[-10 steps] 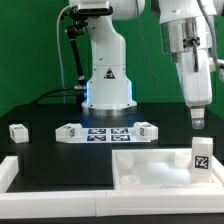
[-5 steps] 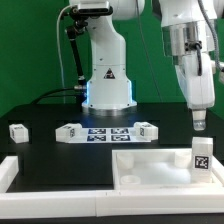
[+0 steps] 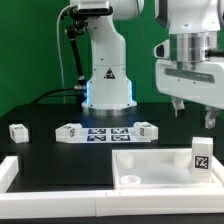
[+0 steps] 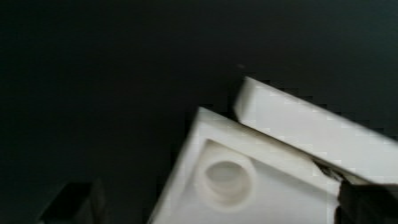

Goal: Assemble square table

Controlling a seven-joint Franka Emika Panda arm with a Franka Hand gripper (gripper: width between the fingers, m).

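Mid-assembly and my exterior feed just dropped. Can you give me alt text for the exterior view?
The claw hangs open and empty above the white square tabletop at the exterior view's right. One tagged leg stands upright at the tabletop's right edge. Three other legs sit on the dark table behind: one far left, two flanking the marker board.

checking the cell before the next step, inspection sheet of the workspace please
surface: black table, marker board mid-table, white border bar at near edge
job's things: square tabletop flat; upright leg at its right edge in the exterior view; lone leg at that view's left; flanking legs beside the marker board's ends
clutter: nothing seen
grippers: tool open, empty, hovering above the square tabletop
cables: black cable beside the robot base
surroundings: green backdrop
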